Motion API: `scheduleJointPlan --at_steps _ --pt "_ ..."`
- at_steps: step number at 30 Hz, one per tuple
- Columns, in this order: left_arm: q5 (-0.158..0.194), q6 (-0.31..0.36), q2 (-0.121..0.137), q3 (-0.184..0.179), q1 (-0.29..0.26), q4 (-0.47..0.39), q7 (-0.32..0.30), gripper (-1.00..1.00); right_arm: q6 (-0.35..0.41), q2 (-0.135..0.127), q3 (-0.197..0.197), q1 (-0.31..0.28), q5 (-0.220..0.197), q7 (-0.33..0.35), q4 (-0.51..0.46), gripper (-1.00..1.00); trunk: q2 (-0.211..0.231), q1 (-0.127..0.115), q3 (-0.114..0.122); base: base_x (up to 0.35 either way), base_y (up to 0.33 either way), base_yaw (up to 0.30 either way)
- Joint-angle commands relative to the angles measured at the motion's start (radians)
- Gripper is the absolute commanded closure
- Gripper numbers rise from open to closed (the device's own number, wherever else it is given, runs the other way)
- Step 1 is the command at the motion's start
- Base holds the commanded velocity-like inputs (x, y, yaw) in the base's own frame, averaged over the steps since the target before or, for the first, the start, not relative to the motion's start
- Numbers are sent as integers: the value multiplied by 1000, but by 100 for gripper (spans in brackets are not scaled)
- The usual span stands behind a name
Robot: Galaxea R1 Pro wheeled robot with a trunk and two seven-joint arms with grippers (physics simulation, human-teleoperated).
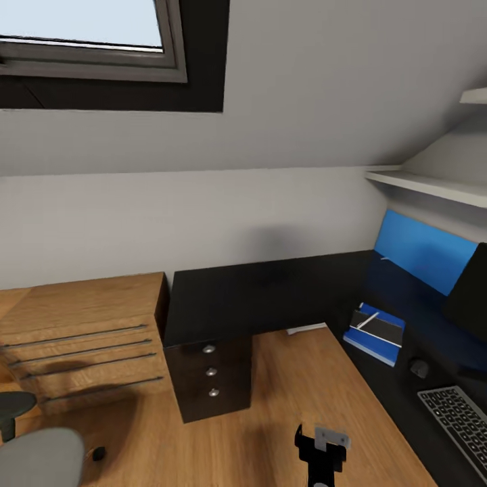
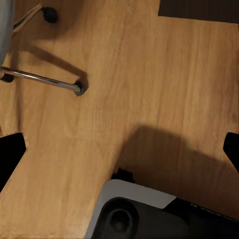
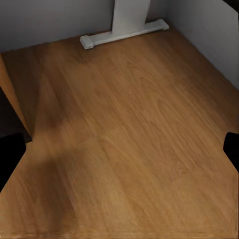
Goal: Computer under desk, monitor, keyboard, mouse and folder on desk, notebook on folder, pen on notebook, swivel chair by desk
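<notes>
The black L-shaped desk (image 1: pixel 257 291) fills the middle and right of the head view. On its right wing the blue folder (image 1: pixel 368 343) lies flat, with the dark notebook (image 1: pixel 383 329) on it and the white pen (image 1: pixel 368 320) on top. Nearer me are the mouse (image 1: pixel 419 368) and the keyboard (image 1: pixel 460 418). The black monitor (image 1: pixel 470 291) is cut off by the right edge. The grey swivel chair (image 1: pixel 40 456) sits at the bottom left, away from the desk. The computer is out of view. My left gripper (image 2: pixel 119 152) and right gripper (image 3: pixel 119 154) hang open and empty over the wooden floor.
The desk's dark drawer unit (image 1: pixel 211 372) stands beside a light wooden chest of drawers (image 1: pixel 84 338). A blue panel (image 1: pixel 419 250) lines the wall behind the desk. The left wrist view has the chair's chrome leg (image 2: pixel 45 79) and a caster (image 2: pixel 50 12). The white desk foot (image 3: pixel 124 30) is in the right wrist view.
</notes>
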Motion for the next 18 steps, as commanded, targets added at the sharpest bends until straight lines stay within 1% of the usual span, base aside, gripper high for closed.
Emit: scheduleJointPlan --at_steps 1,5,6,8,9,13,18 --pt "-2 -11 0 -6 0 18 4 -100 -5 -2 11 7 -5 -2 4 -100 -2 1 -2 0 0 278" --pt "-45 -75 -3 -18 0 107 4 -100 -12 -16 10 37 -5 17 12 -100 -2 1 -2 0 0 278" --pt "-63 -103 -5 -21 0 149 4 -100 -14 -24 9 50 -5 39 15 -100 -2 1 -2 0 0 279" --pt "-75 -123 -6 -23 0 186 3 -100 -14 -34 9 60 -6 67 16 -100 -2 1 -2 0 0 279" --pt "-82 -136 -7 -24 1 220 3 -100 -14 -44 9 67 -7 96 17 -100 -2 1 -2 0 0 279" --pt "-90 -153 -10 -25 1 274 1 -100 -13 -56 8 73 -8 139 19 -100 -2 1 -2 0 0 280" --pt "-92 -232 -13 -25 2 307 2 -100 -15 -63 8 77 -9 162 20 -100 -2 1 -2 0 0 280"
